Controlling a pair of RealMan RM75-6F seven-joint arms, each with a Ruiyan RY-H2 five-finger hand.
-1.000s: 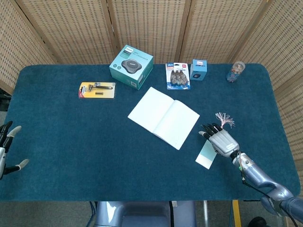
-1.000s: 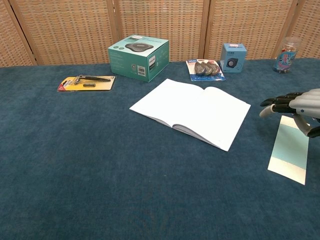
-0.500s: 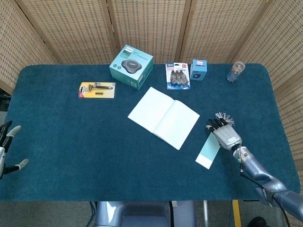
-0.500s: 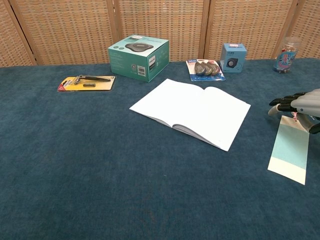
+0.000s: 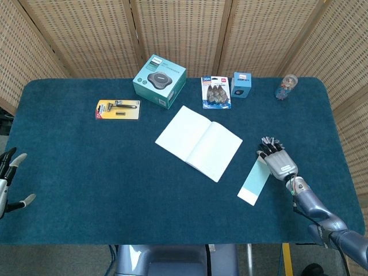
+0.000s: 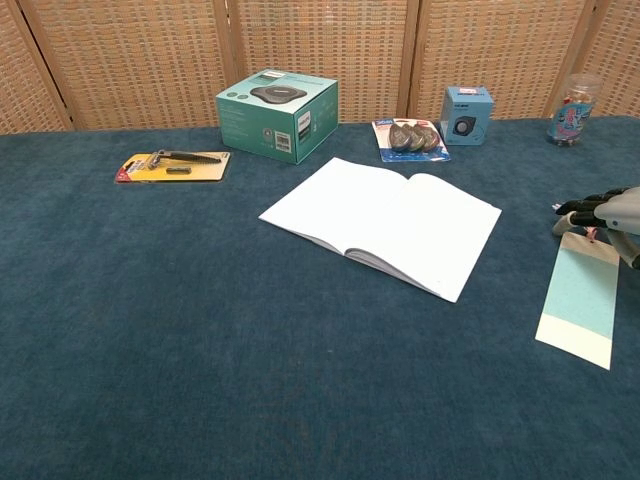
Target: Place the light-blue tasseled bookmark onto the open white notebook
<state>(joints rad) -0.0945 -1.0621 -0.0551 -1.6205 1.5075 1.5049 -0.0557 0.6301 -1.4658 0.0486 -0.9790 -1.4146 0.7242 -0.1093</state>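
The light-blue bookmark (image 5: 253, 181) lies flat on the blue cloth, right of the open white notebook (image 5: 198, 142) and apart from it. Its top end with the tassel is under my right hand (image 5: 277, 161), so the tassel is mostly hidden. That hand lies low over the bookmark's far end with its fingers half curled over the tassel; whether they grip it can't be seen. In the chest view the bookmark (image 6: 580, 298) sits at the right edge with my right hand (image 6: 612, 212) just above its top. My left hand (image 5: 7, 183) hovers at the table's left edge, fingers apart and empty.
Along the back stand a teal box (image 5: 159, 80), a razor pack (image 5: 118, 108), a blister pack (image 5: 215, 92), a small blue box (image 5: 241, 84) and a small jar (image 5: 286, 87). A wicker screen closes off the back.
My right hand has moved right and toward the back, from beside the bookmark's tassel to over it. The bookmark, notebook and left hand have stayed put.
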